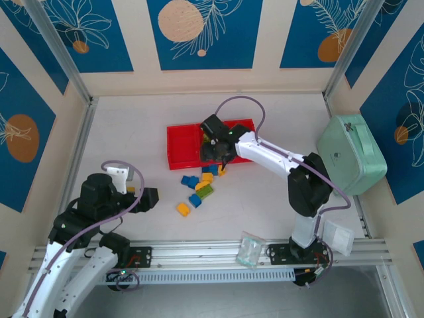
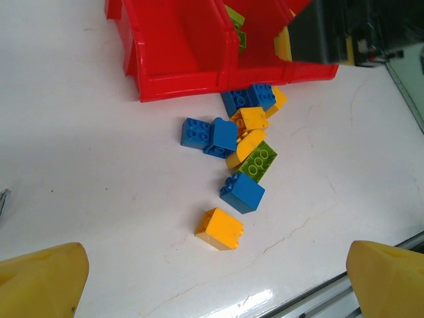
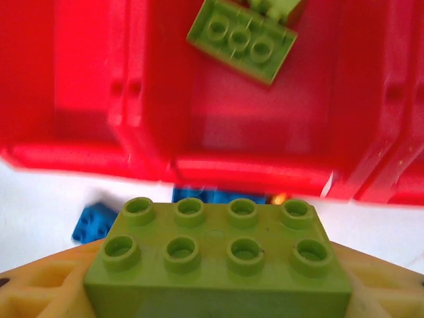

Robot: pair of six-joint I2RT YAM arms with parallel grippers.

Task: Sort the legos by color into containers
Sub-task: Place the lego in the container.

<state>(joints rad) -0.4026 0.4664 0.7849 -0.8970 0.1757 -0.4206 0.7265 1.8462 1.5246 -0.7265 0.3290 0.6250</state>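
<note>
Right tool (image 3: 218,295): partly closed, clamped on a lime 2x4 brick (image 3: 218,262). Studs face up, with a yellow finger (image 3: 40,291) on either side. The brick sits level in the grip, just short of the near wall of the red tray (image 3: 252,171) and lined up with the middle compartment.

Ahead of this tool, inside that compartment, a second lime brick (image 3: 242,41) lies at an angle. Under and just ahead of the tool, a blue brick (image 3: 96,222) sits on the bench against the outside of the tray wall. The mint case (image 1: 351,154) is well off to this tool's right.

Left tool (image 2: 213,281): jaws as wide as they go, nothing between them. It hovers over the bare bench (image 2: 99,165).

Loose legos sit ahead of the left tool:
- The nearest is a yellow brick (image 2: 220,228), lying apart from the rest.
- Just beyond it is a blue one (image 2: 242,192).
- Next comes a lime one (image 2: 258,161), touching a yellow piece.
- A pair of blue bricks (image 2: 209,134) sits slightly to the left.
- A blue and yellow cluster (image 2: 252,99) butts against the tray's near wall.

The tray is at the far end of that line, well apart from the left tool.
</note>
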